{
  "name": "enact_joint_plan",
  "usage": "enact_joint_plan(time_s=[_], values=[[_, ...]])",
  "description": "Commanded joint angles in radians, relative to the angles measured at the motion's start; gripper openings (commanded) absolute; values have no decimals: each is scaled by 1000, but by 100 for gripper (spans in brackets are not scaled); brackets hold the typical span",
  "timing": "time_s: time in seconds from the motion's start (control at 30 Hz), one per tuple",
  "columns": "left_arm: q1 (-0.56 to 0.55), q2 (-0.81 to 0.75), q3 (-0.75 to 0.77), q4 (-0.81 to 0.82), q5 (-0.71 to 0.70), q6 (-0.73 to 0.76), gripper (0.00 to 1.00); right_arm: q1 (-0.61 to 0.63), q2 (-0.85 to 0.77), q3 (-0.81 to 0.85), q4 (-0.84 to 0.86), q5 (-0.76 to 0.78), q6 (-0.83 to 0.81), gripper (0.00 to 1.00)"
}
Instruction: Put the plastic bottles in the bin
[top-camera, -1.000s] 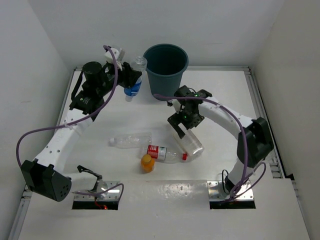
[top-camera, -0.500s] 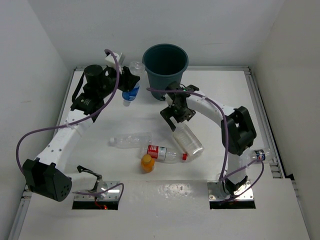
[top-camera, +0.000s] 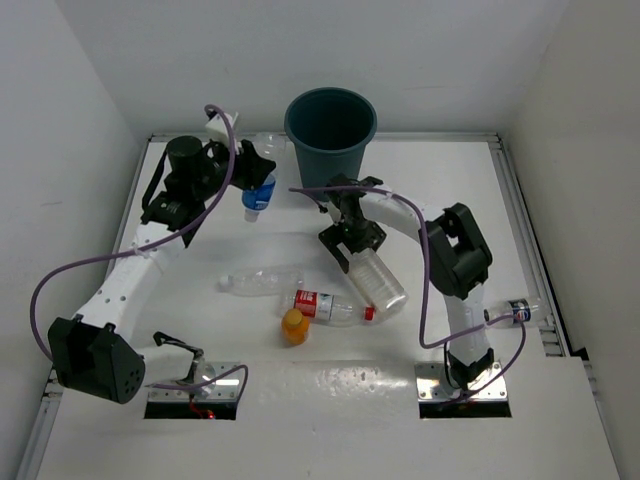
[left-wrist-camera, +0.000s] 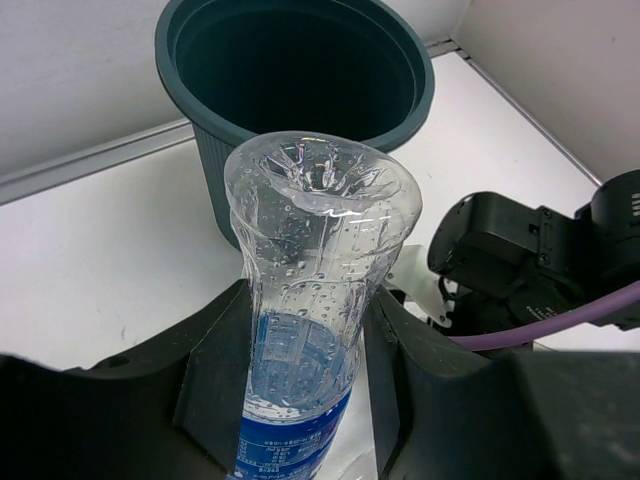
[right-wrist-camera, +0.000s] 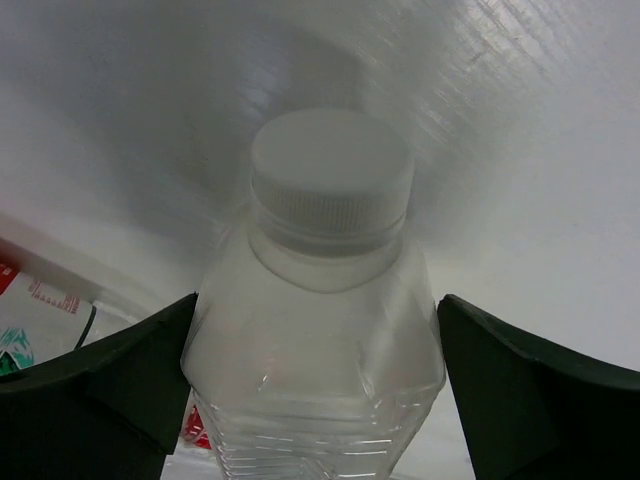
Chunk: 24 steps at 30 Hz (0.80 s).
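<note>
My left gripper (top-camera: 254, 176) clamps the blue-labelled bottle (top-camera: 259, 193) just left of the bin (top-camera: 331, 160). My right gripper (top-camera: 349, 246) stands wide open astride the square bottle (top-camera: 379, 282).

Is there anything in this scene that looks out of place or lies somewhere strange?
Yes. One small bottle lies alone by the rail at the right edge of the table, well apart from the other bottles. It seems stray, not where the rest are gathered.
</note>
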Motion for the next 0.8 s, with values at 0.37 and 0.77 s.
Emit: enact_joint_plan(time_s=[0.37, 0.77], values=[[68, -26, 43, 170, 190, -93, 0, 10, -208, 103, -61, -43, -68, 13], [63, 173, 310, 426, 280, -229, 0, -166, -460, 565, 130, -410, 30, 0]])
